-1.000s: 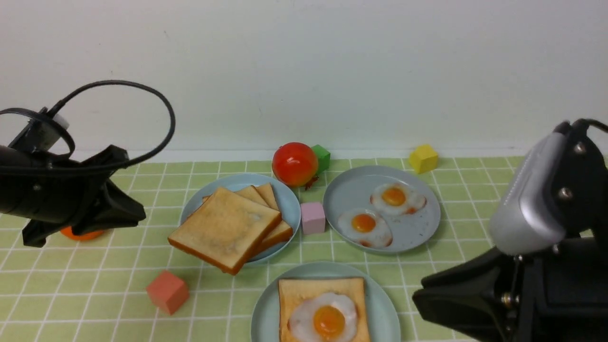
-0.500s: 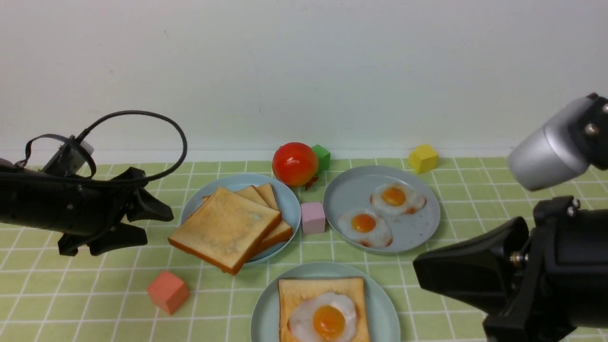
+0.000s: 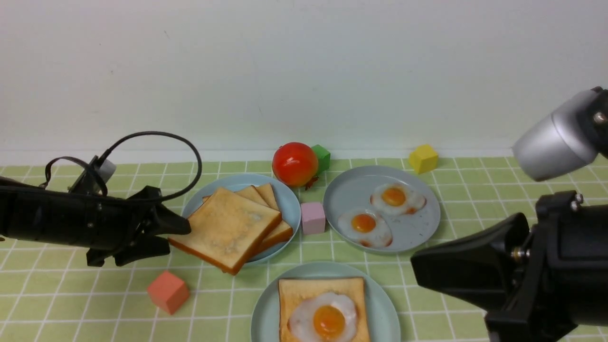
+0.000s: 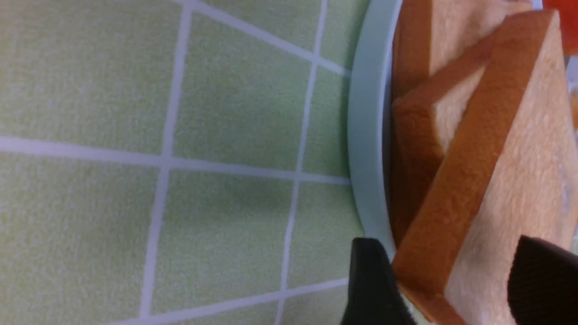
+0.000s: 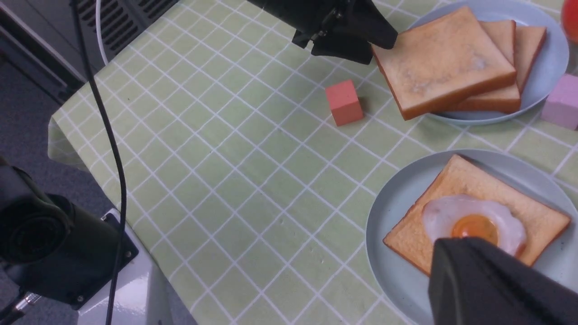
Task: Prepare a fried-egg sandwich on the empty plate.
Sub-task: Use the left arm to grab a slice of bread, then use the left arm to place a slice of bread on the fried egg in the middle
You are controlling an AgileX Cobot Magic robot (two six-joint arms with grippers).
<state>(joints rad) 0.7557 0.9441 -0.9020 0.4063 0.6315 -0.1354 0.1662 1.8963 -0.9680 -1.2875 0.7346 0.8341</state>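
The pale teal plate (image 3: 380, 304) sits front centre with one toast slice (image 3: 297, 290) and a fried egg (image 3: 323, 319) on top; it also shows in the right wrist view (image 5: 397, 253). A blue plate (image 3: 289, 202) holds three stacked toast slices. The top slice (image 3: 225, 228) overhangs its rim. My left gripper (image 3: 176, 233) is open, its jaws on either side of that slice's left corner (image 4: 510, 171), one finger (image 4: 370, 284) below and one above. My right gripper (image 3: 419, 274) looks shut and empty, hovering beside the teal plate.
A greyer plate (image 3: 413, 237) with two fried eggs is at the back right. A pink cube (image 3: 313, 217) stands between the back plates. A tomato (image 3: 294, 164), a green cube (image 3: 322, 157) and a yellow cube (image 3: 423, 158) are near the wall. A coral cube (image 3: 167, 291) lies front left.
My left gripper has moved right and down, from well left of the toast plate to the top slice's corner. The right arm rose early on, then stayed nearly still.
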